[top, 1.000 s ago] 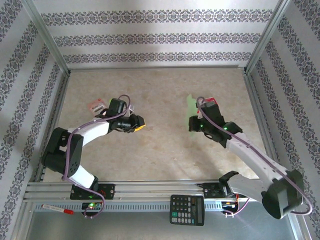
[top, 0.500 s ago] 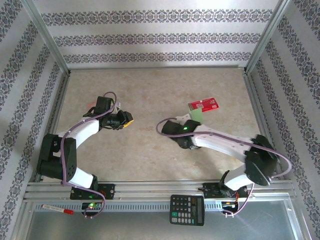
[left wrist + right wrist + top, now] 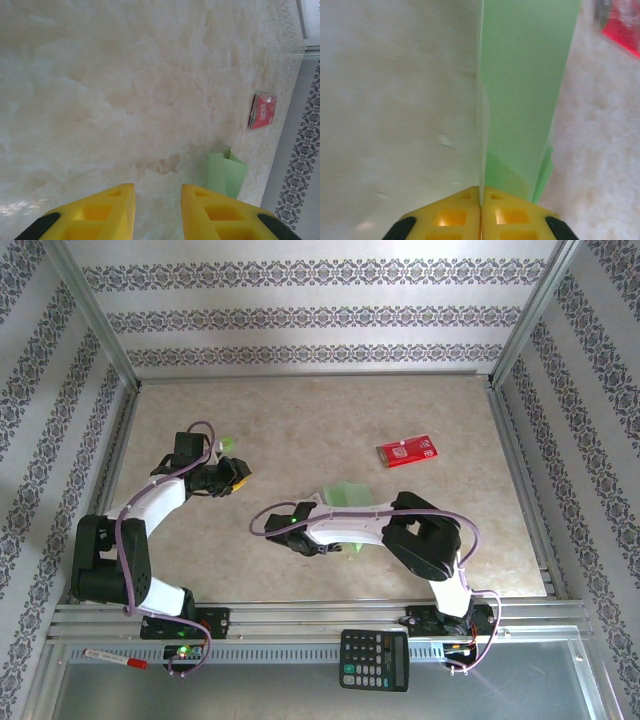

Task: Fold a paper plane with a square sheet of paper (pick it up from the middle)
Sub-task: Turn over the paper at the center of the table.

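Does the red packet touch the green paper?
No, the packet lies apart from the paper, with bare table between them.

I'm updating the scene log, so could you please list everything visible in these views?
green paper: one, light green, folded, mid-table, pinched by the right gripper
red packet: one, red and white, flat on the table's far right
small green disc: one, beside the left arm, too small to identify
calculator: one, black, on the near rail
pen-like stick: one, red and white, near rail, left end
table: one, beige marbled
left gripper: one, yellow fingers, open over bare table
right gripper: one, yellow fingers, shut on the green paper
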Controlling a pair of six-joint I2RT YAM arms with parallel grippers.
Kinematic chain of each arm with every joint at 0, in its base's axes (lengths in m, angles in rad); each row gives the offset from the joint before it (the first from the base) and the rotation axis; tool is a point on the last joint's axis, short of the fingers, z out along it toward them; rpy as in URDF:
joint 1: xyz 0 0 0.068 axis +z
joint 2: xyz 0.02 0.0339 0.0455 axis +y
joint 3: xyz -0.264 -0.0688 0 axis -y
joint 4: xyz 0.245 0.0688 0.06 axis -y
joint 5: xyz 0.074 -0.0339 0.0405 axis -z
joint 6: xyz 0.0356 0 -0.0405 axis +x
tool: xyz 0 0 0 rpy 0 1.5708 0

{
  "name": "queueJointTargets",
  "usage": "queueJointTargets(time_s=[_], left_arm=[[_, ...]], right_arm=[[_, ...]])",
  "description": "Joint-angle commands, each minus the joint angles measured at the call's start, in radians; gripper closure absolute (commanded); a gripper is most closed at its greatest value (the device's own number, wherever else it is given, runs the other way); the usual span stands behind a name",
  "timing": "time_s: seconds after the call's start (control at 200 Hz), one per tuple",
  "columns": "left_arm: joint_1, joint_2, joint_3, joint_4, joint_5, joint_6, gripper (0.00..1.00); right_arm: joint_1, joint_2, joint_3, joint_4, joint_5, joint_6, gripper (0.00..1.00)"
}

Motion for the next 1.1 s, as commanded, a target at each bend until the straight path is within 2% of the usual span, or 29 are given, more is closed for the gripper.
queueJointTargets(time_s=[0.0,0.16,0.23,0.33,0.385,0.455,0.54,0.61,0.729,0.899,1.094], left_arm=[[0.012,-0.029,0.013,-0.079,0.023,0.041,0.70],[0.011,-0.071,-0.004,-0.102,0.055,0.034,0.68],[0.011,-0.103,-0.029,-0.092,0.081,0.008,0.68],[-0.009,-0.156,-0.073,-0.070,0.112,-0.041,0.68],[-0.057,-0.185,-0.092,-0.061,0.107,-0.066,0.68],[-0.148,-0.210,-0.116,-0.029,0.080,-0.108,0.68],[-0.255,-0.203,-0.136,0.040,0.046,-0.165,0.68],[-0.312,-0.172,-0.129,0.073,0.026,-0.185,0.69],[-0.355,-0.116,-0.102,0.073,-0.002,-0.171,0.70],[-0.391,-0.050,-0.092,0.085,-0.004,-0.158,0.75],[-0.422,-0.023,-0.120,0.156,0.005,-0.185,0.81]], right_arm=[[0.019,0.049,0.073,0.067,-0.059,-0.016,0.87],[0.018,-0.007,0.104,0.140,-0.143,-0.072,0.75],[0.013,-0.094,0.057,0.189,-0.200,-0.098,0.71],[-0.006,-0.295,-0.074,0.295,-0.321,-0.127,0.70],[-0.044,-0.412,-0.188,0.359,-0.395,-0.121,0.71],[-0.141,-0.557,-0.357,0.492,-0.571,-0.116,0.71],[-0.260,-0.641,-0.534,0.692,-0.726,-0.107,0.77],[-0.314,-0.640,-0.589,0.785,-0.781,-0.128,0.81],[-0.365,-0.546,-0.588,0.871,-0.849,-0.141,0.86],[-0.365,-0.417,-0.584,0.972,-0.864,-0.117,0.92],[-0.326,-0.326,-0.583,0.993,-0.825,-0.068,0.94]])
